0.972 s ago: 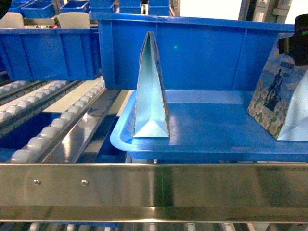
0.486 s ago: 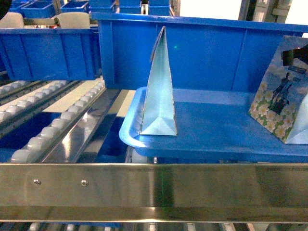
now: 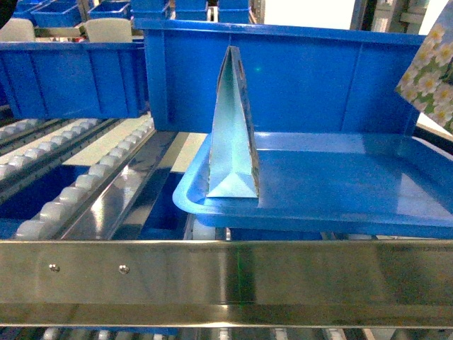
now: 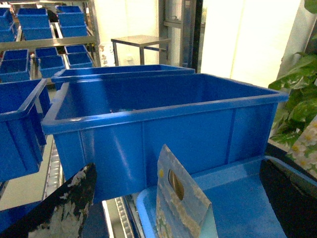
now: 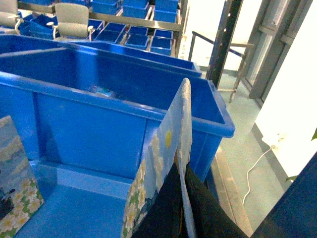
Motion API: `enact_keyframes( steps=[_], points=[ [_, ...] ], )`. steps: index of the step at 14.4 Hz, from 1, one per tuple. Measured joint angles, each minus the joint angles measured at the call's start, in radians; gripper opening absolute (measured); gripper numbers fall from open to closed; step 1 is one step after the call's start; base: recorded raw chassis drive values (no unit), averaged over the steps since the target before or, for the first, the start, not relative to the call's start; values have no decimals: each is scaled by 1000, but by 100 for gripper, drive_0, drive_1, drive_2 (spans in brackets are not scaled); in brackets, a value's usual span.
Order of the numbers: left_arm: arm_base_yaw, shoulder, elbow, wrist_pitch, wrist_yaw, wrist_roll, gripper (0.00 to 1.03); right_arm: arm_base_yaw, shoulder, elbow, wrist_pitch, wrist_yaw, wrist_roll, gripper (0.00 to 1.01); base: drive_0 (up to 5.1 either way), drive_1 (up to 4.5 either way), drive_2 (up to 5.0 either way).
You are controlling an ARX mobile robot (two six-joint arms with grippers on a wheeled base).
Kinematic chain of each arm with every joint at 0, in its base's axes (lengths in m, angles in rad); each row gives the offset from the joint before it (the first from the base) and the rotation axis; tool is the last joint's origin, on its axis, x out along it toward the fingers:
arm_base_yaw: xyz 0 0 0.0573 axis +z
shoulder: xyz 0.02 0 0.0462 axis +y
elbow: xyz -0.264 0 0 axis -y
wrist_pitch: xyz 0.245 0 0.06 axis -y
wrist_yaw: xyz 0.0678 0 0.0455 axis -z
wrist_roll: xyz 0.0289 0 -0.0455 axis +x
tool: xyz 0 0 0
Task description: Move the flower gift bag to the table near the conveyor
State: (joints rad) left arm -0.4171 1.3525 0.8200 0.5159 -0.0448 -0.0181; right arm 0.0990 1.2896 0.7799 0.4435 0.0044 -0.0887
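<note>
Change: the bag (image 3: 430, 71) had risen off the tray (image 3: 340, 191) since a moment before, now at 2 o'clock in the head view.
Right gripper (image 5: 182, 198): clenched on the bag's top edge.
Left gripper: holding nothing.
Meaning: lift done, I judged; carry to the table remained.
Surface: a second bag (image 3: 232, 134) upright at the tray's 9 o'clock.
Room: bins (image 3: 283, 74), conveyor (image 3: 78, 180), chair (image 5: 73, 20).

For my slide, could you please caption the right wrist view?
Right claw shut on a flower gift bag's top edge, raised beside a blue bin.
</note>
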Motion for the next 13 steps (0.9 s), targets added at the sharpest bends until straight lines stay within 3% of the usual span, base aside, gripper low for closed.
enact_keyframes(
  steps=[6, 13],
  points=[
    [0, 0, 0, 0, 0, 0, 98, -36, -334, -169, -45, -9, 52, 2, 0, 0, 0],
    [0, 0, 0, 0, 0, 0, 98, -61, -402, -232, -58, -30, 93, 2, 0, 0, 0]
  ],
)
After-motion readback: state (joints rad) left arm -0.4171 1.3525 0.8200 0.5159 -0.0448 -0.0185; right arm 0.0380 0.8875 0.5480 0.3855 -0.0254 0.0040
